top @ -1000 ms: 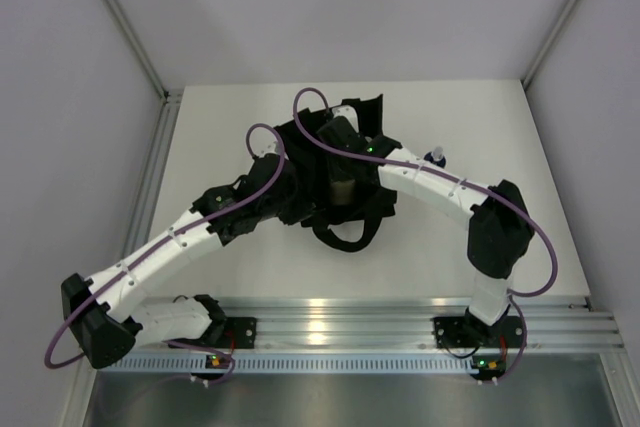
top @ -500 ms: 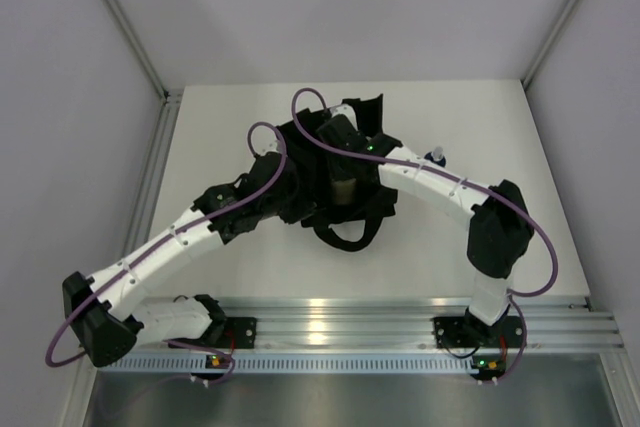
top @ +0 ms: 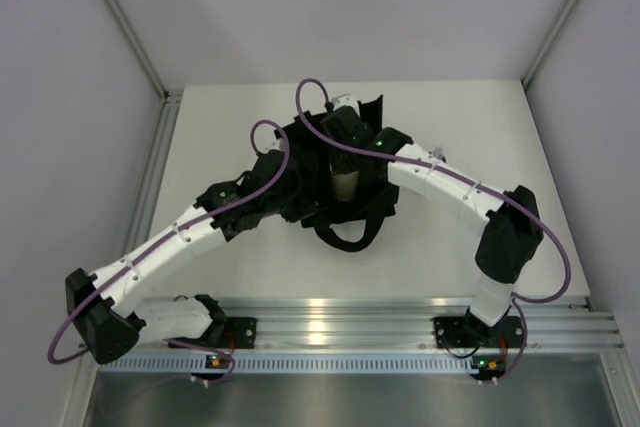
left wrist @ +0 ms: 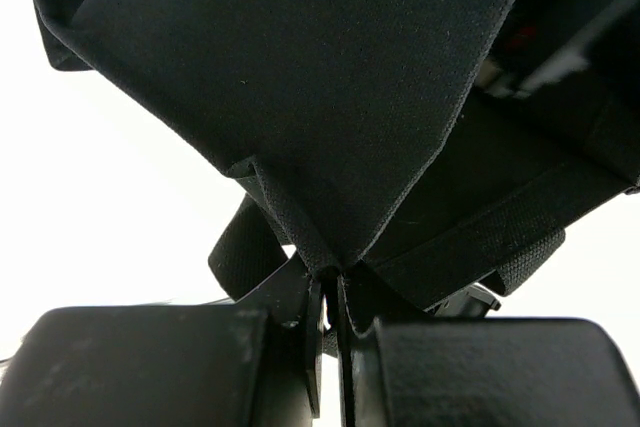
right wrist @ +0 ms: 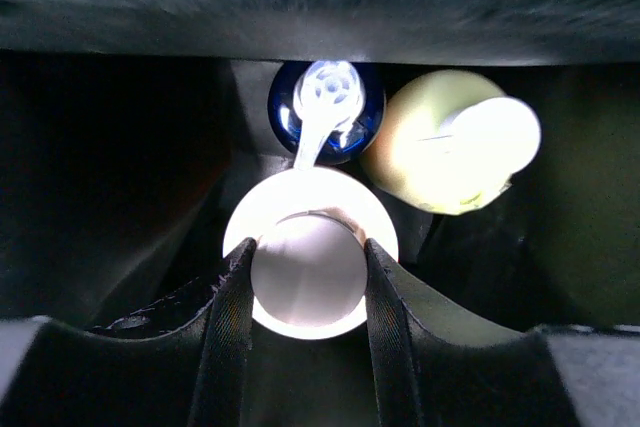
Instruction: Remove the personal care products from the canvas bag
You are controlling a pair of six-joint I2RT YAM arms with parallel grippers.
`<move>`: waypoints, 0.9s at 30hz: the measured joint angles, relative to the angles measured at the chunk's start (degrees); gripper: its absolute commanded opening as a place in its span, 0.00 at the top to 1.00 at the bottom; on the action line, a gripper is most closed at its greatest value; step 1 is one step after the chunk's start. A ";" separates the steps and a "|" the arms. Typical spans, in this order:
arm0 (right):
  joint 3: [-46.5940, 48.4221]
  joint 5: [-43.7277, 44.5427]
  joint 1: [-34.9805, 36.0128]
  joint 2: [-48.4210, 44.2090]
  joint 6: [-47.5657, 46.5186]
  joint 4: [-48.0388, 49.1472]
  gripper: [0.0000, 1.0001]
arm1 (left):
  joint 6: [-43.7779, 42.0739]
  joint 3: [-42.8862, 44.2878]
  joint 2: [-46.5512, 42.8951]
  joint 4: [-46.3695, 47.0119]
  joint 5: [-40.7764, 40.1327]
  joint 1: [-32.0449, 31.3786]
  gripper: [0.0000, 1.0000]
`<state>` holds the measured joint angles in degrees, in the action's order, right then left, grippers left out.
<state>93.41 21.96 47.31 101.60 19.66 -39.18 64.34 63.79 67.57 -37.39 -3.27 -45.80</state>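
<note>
The black canvas bag (top: pixel 370 209) sits mid-table with its mouth open. My left gripper (left wrist: pixel 330 282) is shut on a corner fold of the bag's fabric (left wrist: pixel 330 77), at the bag's left side (top: pixel 288 192). My right gripper (right wrist: pixel 308 272) reaches down into the bag (right wrist: pixel 100 177) and is shut on the round top of the cream-white cylinder (right wrist: pixel 308 247). From above, the cylinder (top: pixel 345 185) shows below the right gripper (top: pixel 345 165). Behind it in the bag stand a blue bottle (right wrist: pixel 325 107) with a white pump top and the pale yellow-green bottle (right wrist: pixel 450 147).
A small dark-capped bottle (top: pixel 437 153) stands on the white table (top: pixel 240 107) right of the bag, just behind my right forearm. The bag's loop handle (top: pixel 345 237) lies toward the near edge. Grey walls close in the table on three sides.
My right arm has shifted: its elbow swung right and its wrist moved slightly toward the far side over the bag. The left arm and the bag have barely moved.
</note>
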 measured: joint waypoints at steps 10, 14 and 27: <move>5.97 0.09 0.20 -3.30 -2.75 -4.17 1.00 | -0.22 0.72 0.63 -0.31 0.11 0.00 1.00; 7.23 0.26 0.44 -4.46 -4.22 -5.07 1.00 | -0.35 0.87 0.94 -0.31 0.42 0.00 1.00; 9.84 -0.55 1.18 -8.61 -8.20 -8.20 1.00 | -0.33 0.94 0.96 -0.31 0.46 0.00 1.00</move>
<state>103.24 21.41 48.49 92.99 11.46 -47.37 64.01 64.73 68.53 -37.69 -2.81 -45.80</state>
